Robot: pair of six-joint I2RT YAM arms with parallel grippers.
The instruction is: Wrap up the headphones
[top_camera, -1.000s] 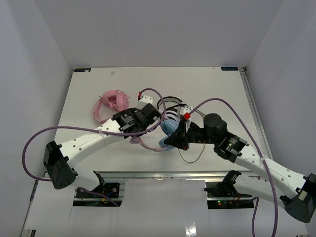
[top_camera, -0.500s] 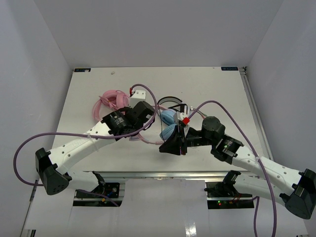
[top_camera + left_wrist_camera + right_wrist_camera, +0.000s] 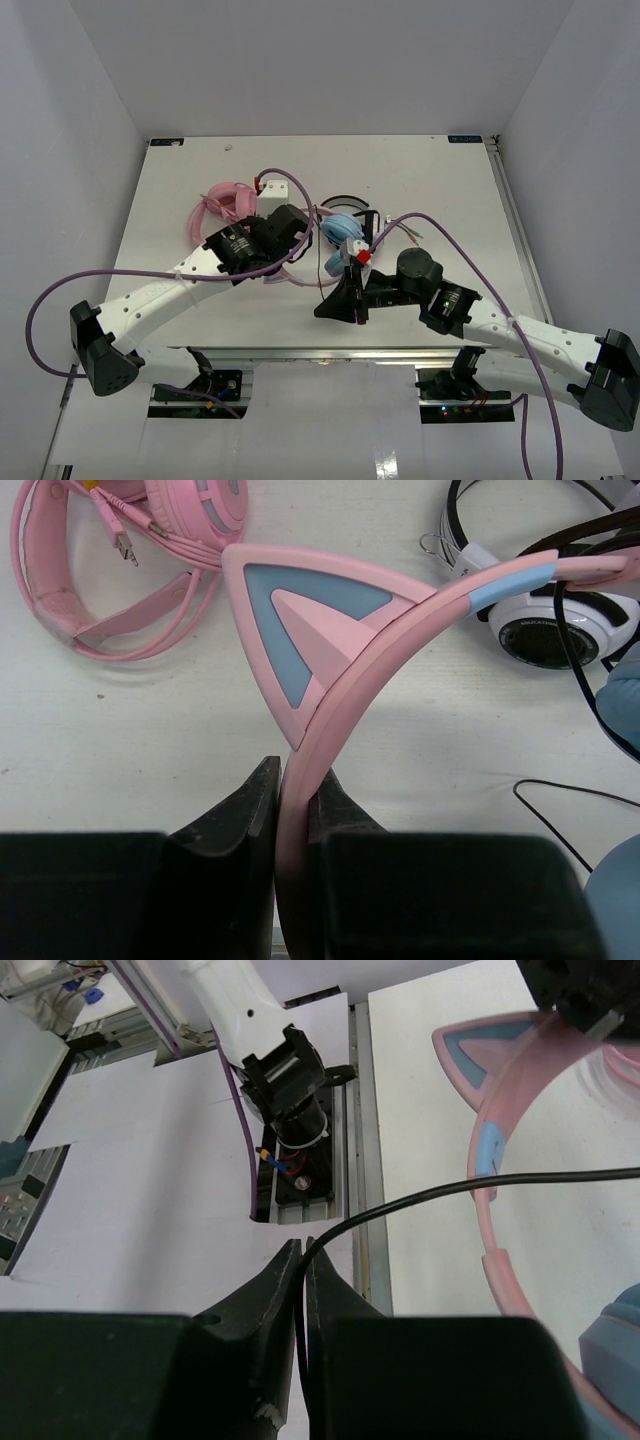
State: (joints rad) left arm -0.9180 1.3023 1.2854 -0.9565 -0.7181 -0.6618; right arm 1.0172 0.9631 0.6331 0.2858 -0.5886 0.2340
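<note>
The headphones (image 3: 338, 232) with light blue ear cups and a pink cat-ear headband (image 3: 400, 620) are held up over the middle of the table. My left gripper (image 3: 296, 780) is shut on the pink headband just below a cat ear (image 3: 300, 620). My right gripper (image 3: 303, 1255) is shut on the thin dark cable (image 3: 460, 1192), which runs from its jaws to the headband (image 3: 490, 1150). In the top view the right gripper (image 3: 325, 310) is near the table's front edge, the left gripper (image 3: 300, 228) beside the blue cups.
All-pink headphones (image 3: 222, 205) lie at the left rear, also in the left wrist view (image 3: 120, 550). White-and-black headphones (image 3: 545, 620) lie behind the blue ones (image 3: 345, 205). The table's front rail (image 3: 358, 1160) and the left arm's base (image 3: 290, 1100) are ahead of the right gripper.
The right gripper has pulled the cable left and toward the front edge. The left gripper has lifted the headphones a little.
</note>
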